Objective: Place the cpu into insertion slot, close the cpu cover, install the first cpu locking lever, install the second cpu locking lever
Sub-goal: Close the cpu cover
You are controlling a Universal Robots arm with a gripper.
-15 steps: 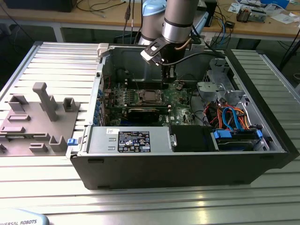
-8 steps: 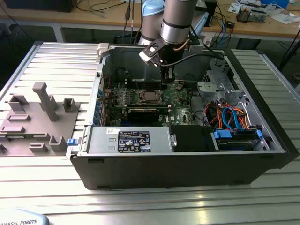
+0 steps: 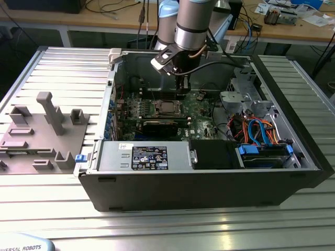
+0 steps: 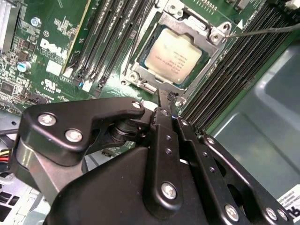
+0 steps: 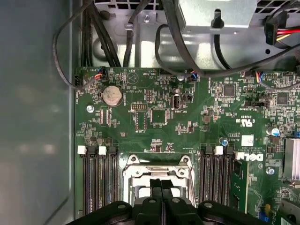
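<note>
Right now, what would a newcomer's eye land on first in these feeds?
In the second wrist view, the silver-topped cpu stands out, lying in its socket and framed by the metal cpu cover. Just off the socket's edge sits the gripper, its black fingers pressed together. In the exterior view, the arm reaches down into the open computer case, over the green circuit board.

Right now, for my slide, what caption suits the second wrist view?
Shut gripper at the edge of the cpu cover, whose frame surrounds the cpu on the green board.
</note>
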